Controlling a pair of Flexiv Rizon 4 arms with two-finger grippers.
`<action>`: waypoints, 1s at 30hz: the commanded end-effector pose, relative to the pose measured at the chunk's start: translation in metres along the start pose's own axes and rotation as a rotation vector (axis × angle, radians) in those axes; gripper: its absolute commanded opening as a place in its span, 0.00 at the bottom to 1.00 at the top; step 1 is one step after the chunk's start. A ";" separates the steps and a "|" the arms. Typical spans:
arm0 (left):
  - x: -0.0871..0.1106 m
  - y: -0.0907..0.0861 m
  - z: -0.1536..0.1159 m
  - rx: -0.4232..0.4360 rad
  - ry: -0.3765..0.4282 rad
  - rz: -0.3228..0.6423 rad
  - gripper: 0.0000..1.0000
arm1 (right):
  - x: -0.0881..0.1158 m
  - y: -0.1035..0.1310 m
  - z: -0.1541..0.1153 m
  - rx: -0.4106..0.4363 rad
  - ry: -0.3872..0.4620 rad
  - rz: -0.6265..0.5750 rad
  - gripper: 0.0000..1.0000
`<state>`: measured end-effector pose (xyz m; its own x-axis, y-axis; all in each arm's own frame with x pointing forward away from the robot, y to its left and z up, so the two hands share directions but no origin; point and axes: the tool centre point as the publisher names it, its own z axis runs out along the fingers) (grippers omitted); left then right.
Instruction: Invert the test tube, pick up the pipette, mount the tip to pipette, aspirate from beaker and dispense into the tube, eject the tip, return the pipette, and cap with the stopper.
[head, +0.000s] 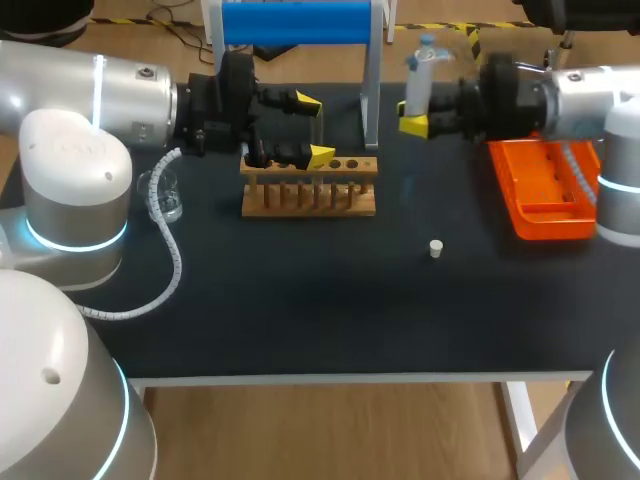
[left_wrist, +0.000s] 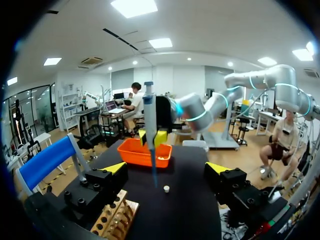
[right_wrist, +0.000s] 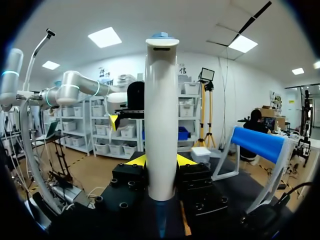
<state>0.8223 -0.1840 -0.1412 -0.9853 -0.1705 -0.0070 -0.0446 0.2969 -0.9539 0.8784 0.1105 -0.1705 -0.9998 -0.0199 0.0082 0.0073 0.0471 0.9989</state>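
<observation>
I have a black table (head: 330, 320) filling most of the head view, its pale front edge running across the lower frame. Open black surface stretches from mid-frame down to that edge.

My left arm (head: 90, 95) comes in at upper left and my right arm (head: 590, 95) at upper right. They face each other across the top of the frame.

A stand with a blue bar (head: 295, 22) rises at top centre, behind both tools. An orange tray (head: 540, 190) lies at centre right, under the right arm. A wooden rack (head: 310, 200) sits left of centre.

The left gripper (head: 315, 128) hangs over the rack's left end, fingers spread wide with a clear glass tube visible between them. The right gripper (right_wrist: 161, 161) is clamped on the pipette (head: 420, 75), which stands upright between its fingers, right of the stand's post.

A white coiled cable (head: 170, 255) trails over the left side, past a glass beaker (head: 165, 195). A small white stopper (head: 436, 248) sits alone right of centre.
</observation>
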 end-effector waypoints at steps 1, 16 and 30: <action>0.000 0.001 0.000 0.003 -0.001 0.001 1.00 | 0.004 0.005 -0.025 0.001 -0.009 0.005 0.00; 0.000 0.001 0.000 0.003 -0.001 0.001 1.00 | -0.006 0.010 -0.078 0.021 -0.100 0.000 0.00; 0.000 0.001 0.000 0.003 -0.001 0.001 1.00 | -0.012 0.016 -0.127 0.022 -0.146 -0.012 0.00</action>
<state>0.8224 -0.1839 -0.1413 -0.9853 -0.1706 -0.0070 -0.0446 0.2970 -0.9538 0.8963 -0.0040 -0.1514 -0.9917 0.1280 -0.0124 -0.0037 0.0676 0.9977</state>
